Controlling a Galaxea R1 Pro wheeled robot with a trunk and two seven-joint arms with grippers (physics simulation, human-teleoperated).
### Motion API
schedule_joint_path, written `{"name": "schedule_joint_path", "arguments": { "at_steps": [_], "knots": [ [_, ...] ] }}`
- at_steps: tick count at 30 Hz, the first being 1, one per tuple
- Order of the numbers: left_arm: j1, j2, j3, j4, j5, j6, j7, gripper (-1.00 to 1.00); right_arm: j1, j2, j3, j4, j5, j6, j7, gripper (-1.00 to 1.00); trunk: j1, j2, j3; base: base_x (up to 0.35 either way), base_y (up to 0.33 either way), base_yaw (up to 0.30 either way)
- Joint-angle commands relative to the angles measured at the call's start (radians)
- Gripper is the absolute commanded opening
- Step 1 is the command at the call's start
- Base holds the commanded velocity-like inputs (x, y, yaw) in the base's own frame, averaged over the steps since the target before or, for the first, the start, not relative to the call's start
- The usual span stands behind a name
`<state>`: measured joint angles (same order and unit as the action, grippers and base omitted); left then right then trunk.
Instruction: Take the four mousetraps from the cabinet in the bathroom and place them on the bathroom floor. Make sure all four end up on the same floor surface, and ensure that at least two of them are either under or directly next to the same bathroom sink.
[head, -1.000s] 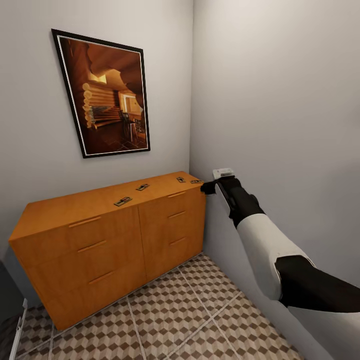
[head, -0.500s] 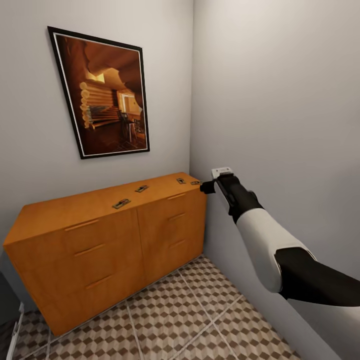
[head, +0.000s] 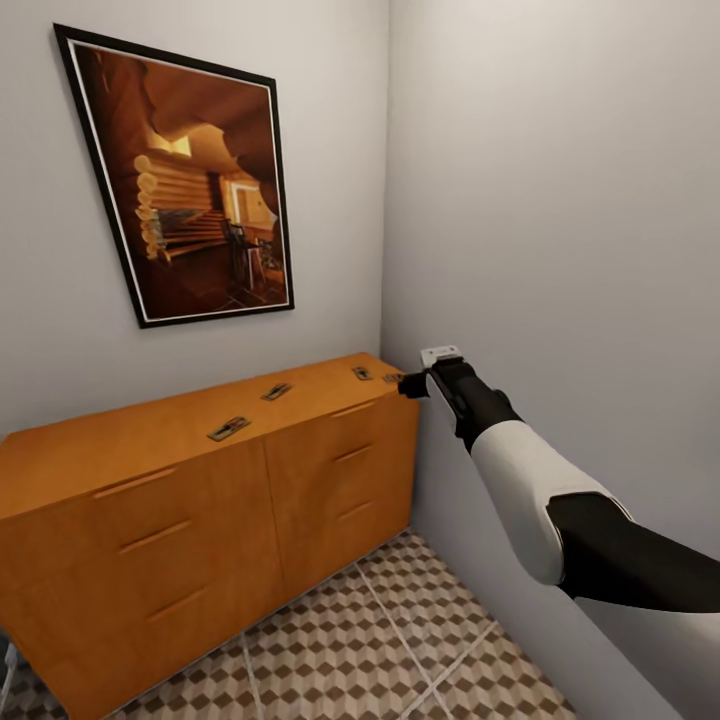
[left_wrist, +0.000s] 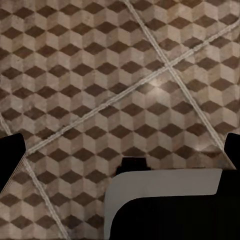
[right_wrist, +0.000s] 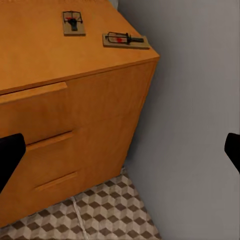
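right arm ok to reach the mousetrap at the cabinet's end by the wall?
Probably yes. The right gripper is open beside the cabinet end, level with its top. The nearest mousetrap lies flat at that edge, with nothing between them.

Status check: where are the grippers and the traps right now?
Right gripper open, empty, at the orange-brown wooden cabinet's right end. Four tan wooden mousetraps on its top, nearest at the corner. Nothing between.

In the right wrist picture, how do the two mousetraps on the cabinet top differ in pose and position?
The corner mousetrap lies with its long side along the cabinet top's front edge, right at the end by the wall; the other mousetrap is turned roughly crosswise to it and sits further in from that end. Both lie flat, apart from each other, each a tan board with dark wire and a red spot.
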<state>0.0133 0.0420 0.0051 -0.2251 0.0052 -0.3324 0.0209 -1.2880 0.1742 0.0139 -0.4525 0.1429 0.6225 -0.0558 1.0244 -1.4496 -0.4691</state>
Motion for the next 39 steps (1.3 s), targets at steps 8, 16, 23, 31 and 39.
{"name": "schedule_joint_path", "arguments": {
  "at_steps": [8,16,23,31,39],
  "knots": [
    [0.000,0.002,-0.003,0.008,-0.001,-0.004,0.000,1.00,-0.001,0.000,0.001,0.005,0.007,0.004,0.002,1.00,0.001,0.000,-0.001,0.280,0.142,0.000],
    [0.000,0.003,-0.003,0.017,-0.001,-0.007,-0.002,1.00,-0.001,0.000,0.003,0.006,0.007,0.005,0.002,1.00,0.001,0.000,-0.001,0.175,0.183,0.000],
    [0.000,0.003,-0.004,0.022,-0.001,-0.008,-0.002,1.00,-0.001,0.000,0.003,0.006,0.007,0.005,0.002,1.00,0.001,0.000,-0.001,0.045,0.043,0.000],
    [0.000,0.002,-0.004,0.023,-0.001,-0.008,-0.003,1.00,-0.001,0.000,0.003,0.006,0.007,0.005,0.003,1.00,0.001,0.000,-0.001,0.005,0.005,0.000],
    [0.000,0.003,-0.005,0.024,-0.001,-0.008,-0.004,1.00,-0.001,0.000,0.002,0.006,0.006,0.006,0.006,1.00,0.001,0.000,-0.001,0.000,0.000,0.000]
  ]
}}
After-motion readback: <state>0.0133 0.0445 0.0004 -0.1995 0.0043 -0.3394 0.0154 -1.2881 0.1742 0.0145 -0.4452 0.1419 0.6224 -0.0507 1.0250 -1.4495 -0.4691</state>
